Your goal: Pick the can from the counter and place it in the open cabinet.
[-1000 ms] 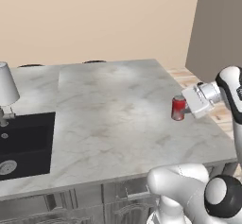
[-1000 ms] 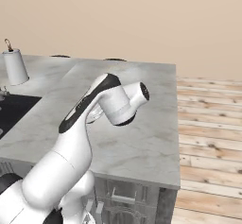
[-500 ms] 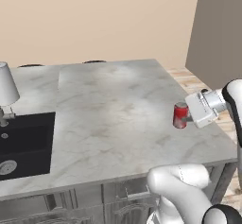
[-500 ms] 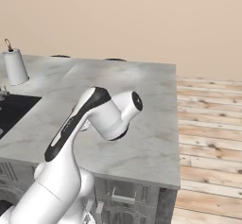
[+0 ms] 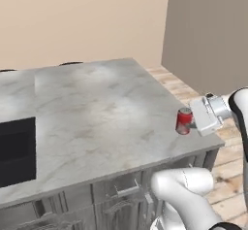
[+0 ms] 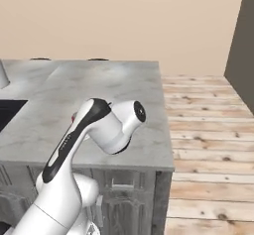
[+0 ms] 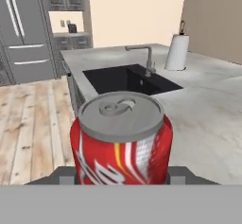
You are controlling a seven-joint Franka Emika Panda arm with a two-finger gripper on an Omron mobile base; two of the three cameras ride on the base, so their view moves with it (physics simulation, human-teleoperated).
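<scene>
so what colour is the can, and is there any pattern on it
The can is red with white and yellow streaks and a silver top, clearest in the hand view.

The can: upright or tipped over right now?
Upright. In the hand view the can shows its silver top facing up with red sides vertical; in the left base view it is held above the counter near the right edge.

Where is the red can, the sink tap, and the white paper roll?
can point(image 7: 122, 145), hand view, on its red side.
tap point(image 7: 147, 57), hand view, on its upright pipe.
paper roll point(image 7: 177, 52), hand view, on its white side.
</scene>
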